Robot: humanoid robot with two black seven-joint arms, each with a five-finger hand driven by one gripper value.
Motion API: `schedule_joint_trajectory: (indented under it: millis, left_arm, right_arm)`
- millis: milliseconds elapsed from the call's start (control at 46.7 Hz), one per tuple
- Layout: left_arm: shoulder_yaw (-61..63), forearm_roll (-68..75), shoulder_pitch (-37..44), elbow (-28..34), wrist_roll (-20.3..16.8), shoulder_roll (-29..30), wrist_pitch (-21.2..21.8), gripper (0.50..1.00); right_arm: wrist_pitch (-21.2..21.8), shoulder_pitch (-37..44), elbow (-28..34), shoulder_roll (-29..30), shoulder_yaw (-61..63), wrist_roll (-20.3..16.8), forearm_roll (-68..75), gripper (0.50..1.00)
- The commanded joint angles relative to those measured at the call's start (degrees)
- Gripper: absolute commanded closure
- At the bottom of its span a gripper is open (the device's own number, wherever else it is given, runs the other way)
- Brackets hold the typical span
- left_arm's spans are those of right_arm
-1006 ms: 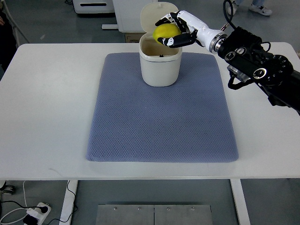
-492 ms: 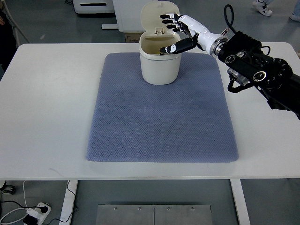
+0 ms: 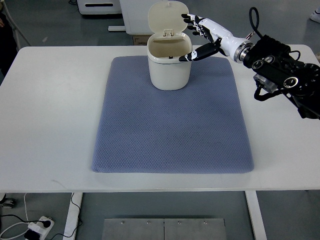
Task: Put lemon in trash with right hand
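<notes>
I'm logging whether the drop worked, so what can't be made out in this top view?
- Lemon: not visible; the trash can wall hides the bottom.
- Right hand: open, holds nothing.
- Left arm: outside the frame.
- Mat: part behind the can is covered.

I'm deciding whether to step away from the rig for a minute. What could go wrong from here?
The right hand hangs open close beside the trash bin, its thumb almost at the rim, so a sideways move could nudge or tip the bin. The open lid stands upright right next to the fingers and could get clipped. No lemon shows in this view, so whether it landed inside cannot be confirmed from here.
</notes>
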Motion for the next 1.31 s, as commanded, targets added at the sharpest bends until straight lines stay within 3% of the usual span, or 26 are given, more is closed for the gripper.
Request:
schedule_joint_trajectory:
  millis: [0, 407, 578, 942, 1284]
  left_arm:
    - [0.0, 0.0, 0.0, 0.0, 0.0, 0.0, -0.1, 0.5]
    - [0.0, 0.0, 0.0, 0.0, 0.0, 0.0, -0.1, 0.5]
    - [0.0, 0.0, 0.0, 0.0, 0.0, 0.0, -0.1, 0.5]
    - [0.0, 0.0, 0.0, 0.0, 0.0, 0.0, 0.0, 0.5]
    - [0.0, 0.0, 0.0, 0.0, 0.0, 0.0, 0.0, 0.5]
  right_arm:
    - [-0.1, -0.6, 1.6, -1.7, 0.1, 0.1, 0.0, 0.523]
    - [-0.1, -7.7, 8.3, -12.4, 9.7, -0.7, 1.2, 0.519]
    - [0.0, -11.5, 10.1, -14.8, 16.7, -4.1, 1.7, 0.517]
    - [-0.1, -19.6, 11.2, -16.2, 31.6, -10.2, 2.4, 0.515]
    - [-0.1, -28.0, 12.9, -14.6, 41.5, -10.3, 1.8, 0.505]
